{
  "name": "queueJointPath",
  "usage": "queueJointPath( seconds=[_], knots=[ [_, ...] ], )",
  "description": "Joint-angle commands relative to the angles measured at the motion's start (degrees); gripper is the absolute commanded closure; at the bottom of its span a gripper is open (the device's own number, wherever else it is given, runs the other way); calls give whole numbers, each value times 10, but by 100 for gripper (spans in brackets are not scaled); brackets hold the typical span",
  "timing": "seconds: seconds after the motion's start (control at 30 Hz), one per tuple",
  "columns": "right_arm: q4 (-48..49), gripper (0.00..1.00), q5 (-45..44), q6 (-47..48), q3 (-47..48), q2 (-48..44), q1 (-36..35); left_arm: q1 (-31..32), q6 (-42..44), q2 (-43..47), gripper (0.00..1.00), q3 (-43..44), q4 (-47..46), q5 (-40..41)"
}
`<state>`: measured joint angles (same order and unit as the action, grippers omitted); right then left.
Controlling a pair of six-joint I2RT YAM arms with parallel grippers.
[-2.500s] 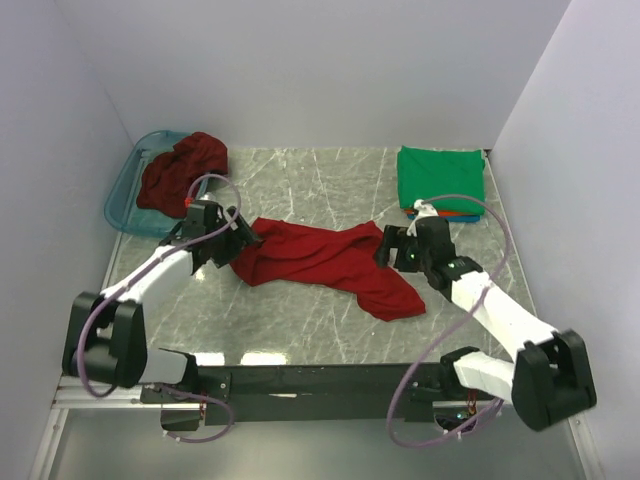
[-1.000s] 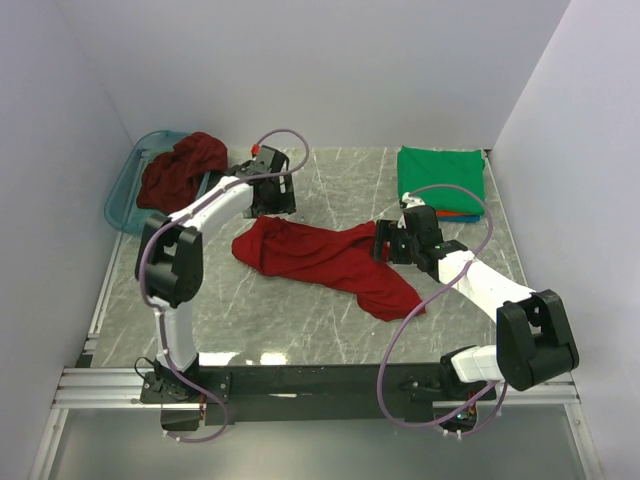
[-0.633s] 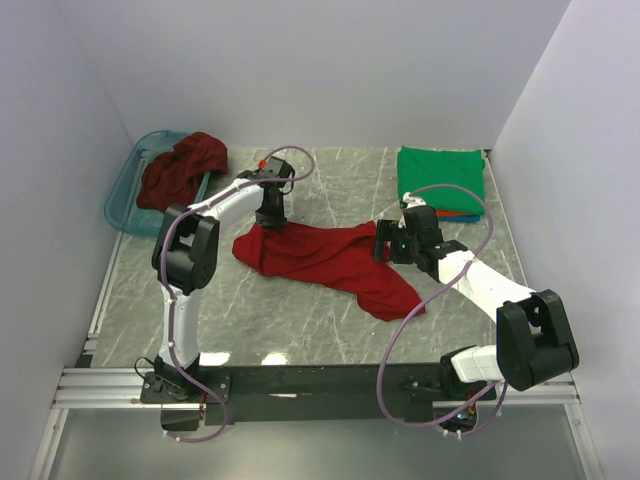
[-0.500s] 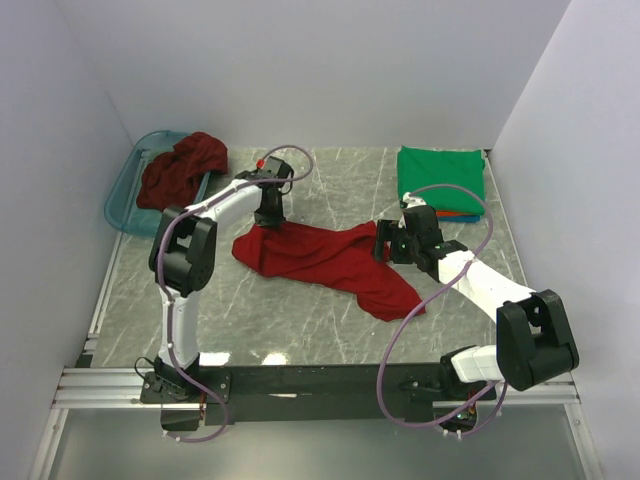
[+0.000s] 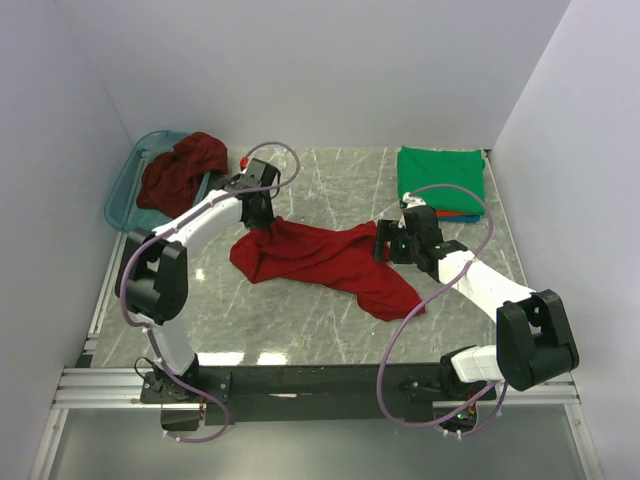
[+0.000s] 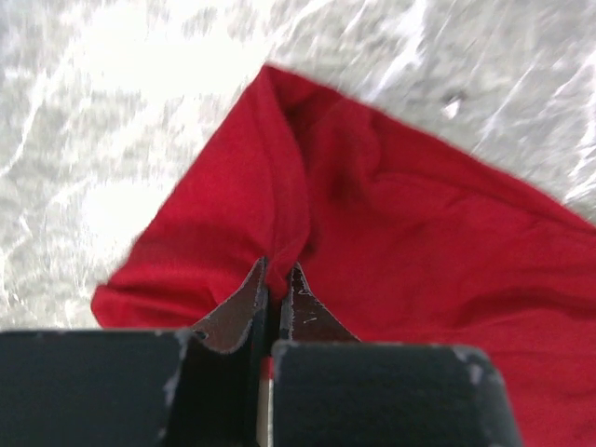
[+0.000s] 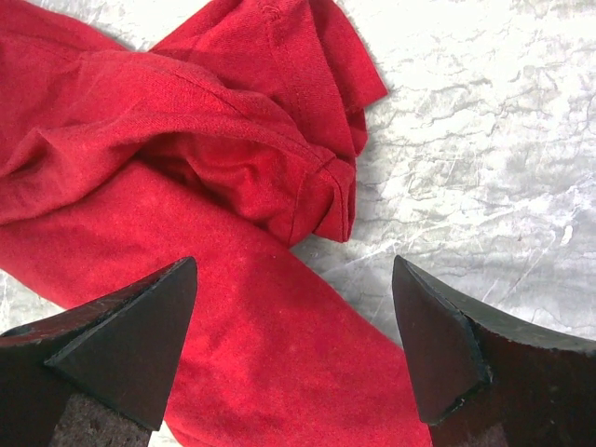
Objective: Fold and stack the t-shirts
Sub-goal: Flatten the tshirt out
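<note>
Spreading step. Pinched red shirt's point(image 5: 330, 258) upper-left corner in closed left gripper point(image 6: 275, 277); hovered right gripper point(image 7: 293, 270) wide, empty, over its right end. Next likely needed: right grasp, outward pull.

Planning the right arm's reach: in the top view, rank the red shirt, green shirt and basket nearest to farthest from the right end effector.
1. Red shirt, directly under the right end effector.
2. Green shirt, behind it, far right.
3. Basket, far-left corner.
</note>
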<state>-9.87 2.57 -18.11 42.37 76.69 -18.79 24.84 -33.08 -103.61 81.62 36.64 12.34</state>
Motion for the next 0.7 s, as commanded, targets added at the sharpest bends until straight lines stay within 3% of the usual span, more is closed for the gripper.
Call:
queueJointPath(
  seconds=[0.0,0.37,0.5,0.53,0.57,0.67],
  knots=[
    [11,9,-15,11,13,-9,-4,-1,-25,51,100,-38,-24,11],
    [34,18,-13,82,70,87,-1,-57,-84,218,100,-196,-85,13],
    [11,28,-12,90,136,161,-2,-81,-82,246,100,-212,-96,2],
    [4,33,-9,91,161,172,1,-82,-82,250,100,-214,-98,0],
    [2,62,-4,90,171,181,0,-84,-83,253,99,-214,-101,-1],
    [-8,100,10,83,198,182,-1,-95,-82,262,100,-209,-108,-7]
  ],
)
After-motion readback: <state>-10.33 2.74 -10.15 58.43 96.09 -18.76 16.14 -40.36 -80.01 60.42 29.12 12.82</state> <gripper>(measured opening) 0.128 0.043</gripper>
